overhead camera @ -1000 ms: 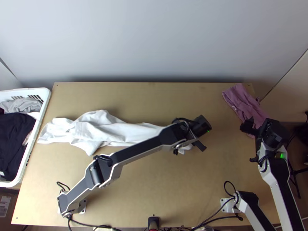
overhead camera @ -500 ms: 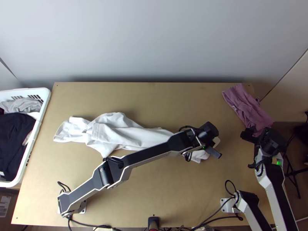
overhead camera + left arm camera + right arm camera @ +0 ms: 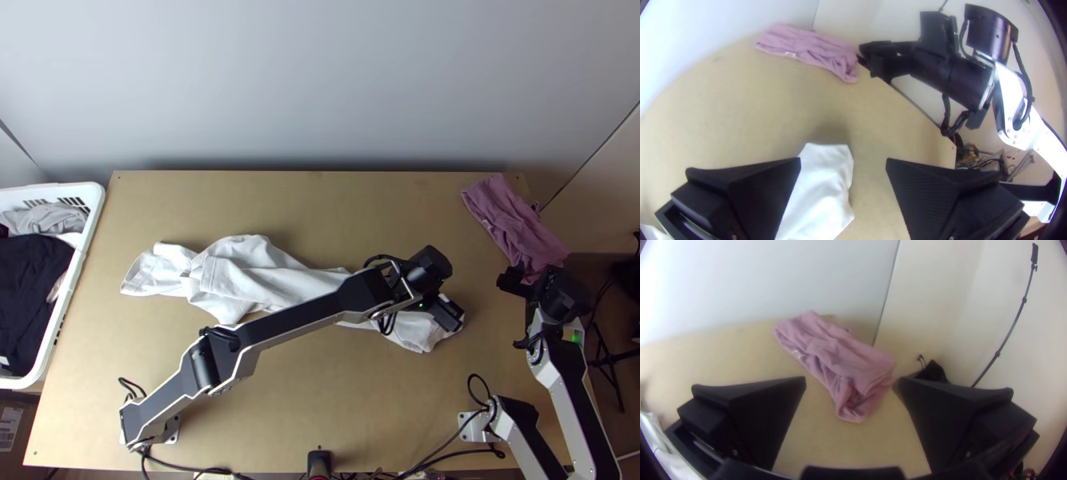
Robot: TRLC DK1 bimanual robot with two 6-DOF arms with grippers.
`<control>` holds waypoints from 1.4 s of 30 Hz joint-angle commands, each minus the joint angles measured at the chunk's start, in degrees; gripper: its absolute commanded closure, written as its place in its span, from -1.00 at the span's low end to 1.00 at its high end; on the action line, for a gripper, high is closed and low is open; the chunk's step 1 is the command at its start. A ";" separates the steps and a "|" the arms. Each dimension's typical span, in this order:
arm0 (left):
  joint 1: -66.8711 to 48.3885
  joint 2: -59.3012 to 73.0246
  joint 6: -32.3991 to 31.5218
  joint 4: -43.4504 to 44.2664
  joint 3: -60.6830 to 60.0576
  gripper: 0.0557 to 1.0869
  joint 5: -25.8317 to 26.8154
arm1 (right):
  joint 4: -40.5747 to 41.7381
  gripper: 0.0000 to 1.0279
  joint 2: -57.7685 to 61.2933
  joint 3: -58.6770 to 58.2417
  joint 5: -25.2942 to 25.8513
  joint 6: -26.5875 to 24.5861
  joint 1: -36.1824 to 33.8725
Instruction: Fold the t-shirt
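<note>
Table [image 3: 336, 400] bore white shirt [image 3: 248, 276], bunched lengthwise, well apart from crumpled pink cloth [image 3: 512, 216]. Left gripper [image 3: 843, 162] was at shirt's end, fingers apart; right gripper [image 3: 850, 381] was near pink cloth, fingers apart too. Risk: shirt end sat nearer one left finger, so closing could have missed or pinched one layer, skewing folds.

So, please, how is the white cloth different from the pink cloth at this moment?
The white cloth is long and stretches loosely across the table; the pink cloth is a smaller, compact bundle near the far right corner. The open left gripper is at the white cloth's end, the open right gripper near the pink cloth. Both are wrinkled.
</note>
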 commanded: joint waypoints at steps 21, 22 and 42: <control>16.57 -34.71 6.63 -17.41 -31.98 -0.90 -16.14 | -43.81 -0.90 8.71 14.73 -27.51 -17.12 8.09; 17.18 -35.24 6.63 -17.32 -32.86 -0.90 -16.49 | -45.04 -0.90 8.89 14.38 -27.68 -17.91 8.62; 30.54 -49.39 8.30 -17.23 -45.96 -0.90 -20.27 | -46.18 -0.89 16.53 11.48 -28.56 -23.80 16.71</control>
